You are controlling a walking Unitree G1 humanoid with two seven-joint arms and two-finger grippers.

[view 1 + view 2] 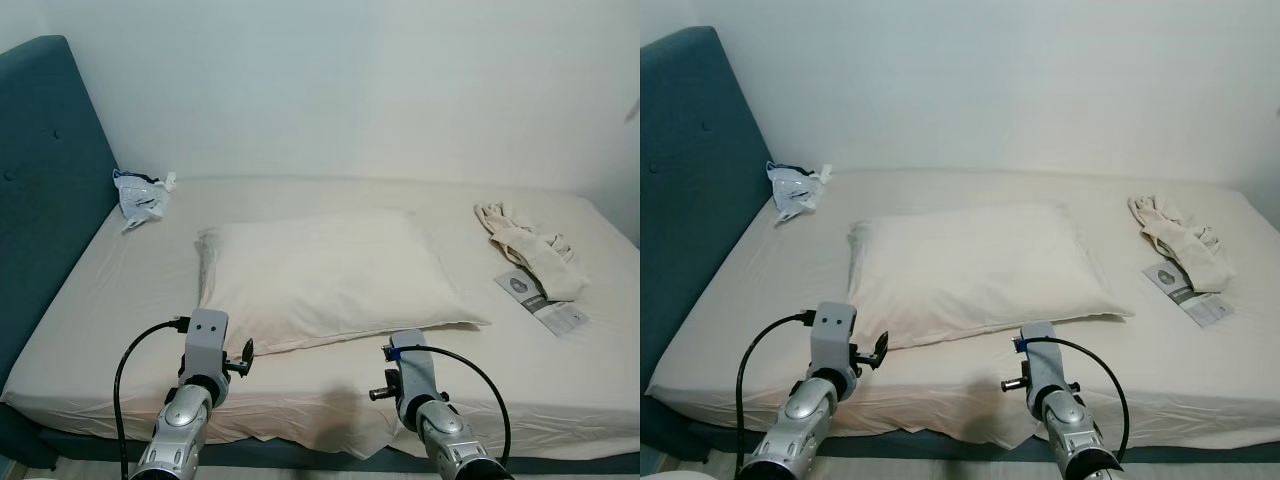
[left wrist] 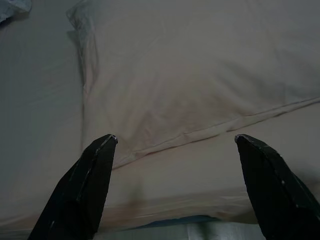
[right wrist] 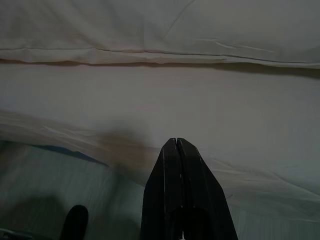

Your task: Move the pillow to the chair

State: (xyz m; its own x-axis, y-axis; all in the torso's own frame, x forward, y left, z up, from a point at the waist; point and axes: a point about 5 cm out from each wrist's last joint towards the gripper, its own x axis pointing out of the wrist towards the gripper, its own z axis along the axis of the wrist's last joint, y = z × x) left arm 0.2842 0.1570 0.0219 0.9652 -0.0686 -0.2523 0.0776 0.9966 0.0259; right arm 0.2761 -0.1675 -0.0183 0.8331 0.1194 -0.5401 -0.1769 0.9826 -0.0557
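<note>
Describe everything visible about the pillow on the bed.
The pillow is a cream, rectangular cushion in a soft, slightly wrinkled fabric case with a seamed flap edge along its near side. It lies flat near the middle of the bed's sheet, skewed slightly to the bed's edge. Nothing rests on it and neither gripper touches it.

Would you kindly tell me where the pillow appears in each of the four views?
Left eye view: pillow, mid-bed, centre of picture.
Right eye view: pillow, centre.
Left wrist view: pillow beyond the open left pincer.
Right wrist view: pillow's near edge beyond the shut right pincer.
Shared landmark: the pillow's near seam.
</note>
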